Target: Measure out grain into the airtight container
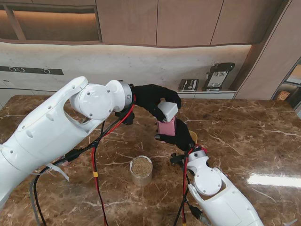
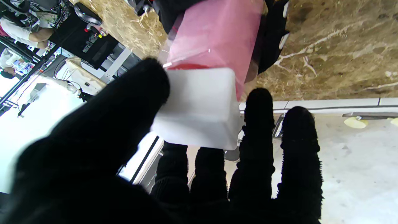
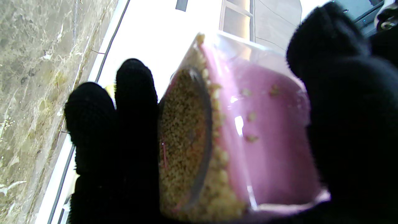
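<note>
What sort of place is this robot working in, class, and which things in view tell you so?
Probably a kitchen, perhaps a mock-up one: a brown marble countertop, wooden wall cabinets over a lit stone backsplash, and small appliances standing at the back.

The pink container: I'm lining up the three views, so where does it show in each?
Stand view: pink container at table centre, between both robot hands.
Left wrist view: beyond the white lid.
Right wrist view: fills the middle, grain inside, gripped.
Shared landmark: the brown marble table.
</note>
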Robot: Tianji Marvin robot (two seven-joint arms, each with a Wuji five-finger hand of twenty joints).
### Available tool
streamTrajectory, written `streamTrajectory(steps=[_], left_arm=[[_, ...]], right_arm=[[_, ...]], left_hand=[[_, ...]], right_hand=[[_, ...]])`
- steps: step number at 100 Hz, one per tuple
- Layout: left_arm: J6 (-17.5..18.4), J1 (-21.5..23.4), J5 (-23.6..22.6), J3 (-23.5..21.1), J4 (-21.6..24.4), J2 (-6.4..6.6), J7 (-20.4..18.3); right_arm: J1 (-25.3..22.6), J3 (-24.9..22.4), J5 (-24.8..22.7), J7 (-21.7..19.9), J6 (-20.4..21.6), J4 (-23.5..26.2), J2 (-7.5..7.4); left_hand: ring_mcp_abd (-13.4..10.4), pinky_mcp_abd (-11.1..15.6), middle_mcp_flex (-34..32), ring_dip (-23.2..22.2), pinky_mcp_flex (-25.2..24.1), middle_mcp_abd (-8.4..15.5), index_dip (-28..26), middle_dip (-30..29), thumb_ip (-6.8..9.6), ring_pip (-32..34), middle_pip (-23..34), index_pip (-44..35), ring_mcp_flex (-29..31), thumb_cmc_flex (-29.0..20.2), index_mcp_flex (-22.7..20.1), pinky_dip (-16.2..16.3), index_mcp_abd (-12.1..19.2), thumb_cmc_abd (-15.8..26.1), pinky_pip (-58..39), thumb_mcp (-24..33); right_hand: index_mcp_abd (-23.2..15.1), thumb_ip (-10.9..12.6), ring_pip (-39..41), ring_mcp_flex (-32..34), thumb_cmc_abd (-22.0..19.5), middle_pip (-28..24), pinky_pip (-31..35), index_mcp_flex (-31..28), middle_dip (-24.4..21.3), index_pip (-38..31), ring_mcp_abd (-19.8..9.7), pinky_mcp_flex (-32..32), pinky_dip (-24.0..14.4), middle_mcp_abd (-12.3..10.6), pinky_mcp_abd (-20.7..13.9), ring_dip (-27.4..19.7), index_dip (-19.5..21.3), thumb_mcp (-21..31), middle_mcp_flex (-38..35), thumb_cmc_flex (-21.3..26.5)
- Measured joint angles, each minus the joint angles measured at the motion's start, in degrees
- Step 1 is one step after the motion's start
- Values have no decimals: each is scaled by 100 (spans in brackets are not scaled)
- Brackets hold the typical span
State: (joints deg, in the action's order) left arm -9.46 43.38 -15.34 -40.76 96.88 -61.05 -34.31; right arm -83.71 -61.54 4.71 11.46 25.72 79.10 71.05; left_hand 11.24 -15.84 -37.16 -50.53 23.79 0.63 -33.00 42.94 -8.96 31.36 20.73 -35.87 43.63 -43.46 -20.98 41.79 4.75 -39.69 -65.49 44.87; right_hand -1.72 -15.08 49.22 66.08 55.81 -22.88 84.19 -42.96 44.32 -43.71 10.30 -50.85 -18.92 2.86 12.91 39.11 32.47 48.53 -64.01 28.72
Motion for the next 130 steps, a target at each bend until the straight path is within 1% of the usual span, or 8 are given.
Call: streamTrajectory(steps=[4, 10, 16, 31, 40, 57, 77, 130], left_arm=[[10, -12, -10, 30, -23, -22, 99], [-9, -22, -8, 53, -58, -62, 219], [-109, -11, -6, 55, -73, -108, 355], [-536, 82, -27, 7, -26, -206, 534], [-451, 74, -131, 11, -23, -212, 530], [-346, 9, -189, 52, -38, -208, 543], [-377, 299, -364, -227, 117, -266, 957], [-180, 150, -441, -31, 104, -196, 711]], right_arm=[[-1, 1, -4, 2, 6, -7, 0], [-3, 1, -10, 7, 17, -12, 1], [-1, 0, -13, 15, 26, -12, 1], [18, -20, -180, 84, 27, -27, 4], [26, -21, -171, 81, 30, -30, 4], [31, -19, -150, 70, 54, -28, 3], [29, -69, -144, 85, 46, -26, 3], [9, -13, -60, 37, 45, 27, -3]], left_hand=[[-5, 13, -485, -65, 353, -79, 249, 353, -14, 161, -593, -89, 330, -283, -267, -154, -3, -188, -173, -430], [50, 69, -997, -3, 811, -234, 732, 454, -78, 340, -984, -102, 751, -350, -607, -371, -94, -343, -363, -777], [219, 69, -1401, 88, 1150, -496, 1202, 454, -164, 476, -1080, -102, 1004, -350, -912, -563, -393, -351, -435, -1161], [461, -69, -1981, 284, 1592, -886, 2004, 100, -167, 561, -951, -102, 1435, -348, -1423, -774, -868, -342, -602, -1758], [472, -90, -1981, 325, 1661, -939, 2076, -314, -167, 562, -695, -48, 1478, -348, -1466, -843, -943, -224, -661, -1933], [508, -147, -2135, 422, 1891, -1028, 2094, -423, -232, 562, -649, -37, 1723, -335, -1588, -978, -1030, -227, -733, -1944], [527, -186, -2213, 430, 1997, -1084, 2094, -423, -234, 562, -594, -37, 1840, -328, -1649, -1005, -1081, -227, -776, -1998], [532, -192, -2215, 430, 1998, -1101, 2095, -423, -234, 562, -593, -37, 1840, -328, -1654, -1008, -1082, -228, -787, -1999]], right_hand=[[-4, 0, 0, -1, 4, 0, 0, 0, 0, 0, 0, 6, 0, 0, 0, 0, 0, 0, 0, 2], [-9, 0, 0, -1, 6, 0, 0, 0, 0, 0, 0, 26, 0, -1, 0, 0, 0, 0, 1, 2], [-9, 0, 0, -1, 6, 0, 0, 0, 0, 0, 0, 29, 0, -1, 0, 0, 0, 0, 2, 2], [-9, 0, 0, -1, 6, 0, 0, 0, 0, 0, 0, 30, 0, 0, 3, 0, 0, 0, 2, 2], [-9, 0, 0, -1, 6, 0, 0, 0, 0, 0, 0, 31, 0, 0, 3, 0, 0, 0, 2, 2], [-9, 0, 0, -1, 6, 0, 0, 0, 0, 0, 0, 31, 0, 0, 3, 0, 0, 0, 2, 2], [-2, 0, 0, -1, 2, 0, 0, 1, 0, 0, 1, 33, 0, 0, 5, 0, 0, 0, 2, -2], [-2, 0, 0, -1, 2, 0, 0, 1, 0, 0, 1, 34, -1, -1, 5, 0, 0, 0, 2, -2]])
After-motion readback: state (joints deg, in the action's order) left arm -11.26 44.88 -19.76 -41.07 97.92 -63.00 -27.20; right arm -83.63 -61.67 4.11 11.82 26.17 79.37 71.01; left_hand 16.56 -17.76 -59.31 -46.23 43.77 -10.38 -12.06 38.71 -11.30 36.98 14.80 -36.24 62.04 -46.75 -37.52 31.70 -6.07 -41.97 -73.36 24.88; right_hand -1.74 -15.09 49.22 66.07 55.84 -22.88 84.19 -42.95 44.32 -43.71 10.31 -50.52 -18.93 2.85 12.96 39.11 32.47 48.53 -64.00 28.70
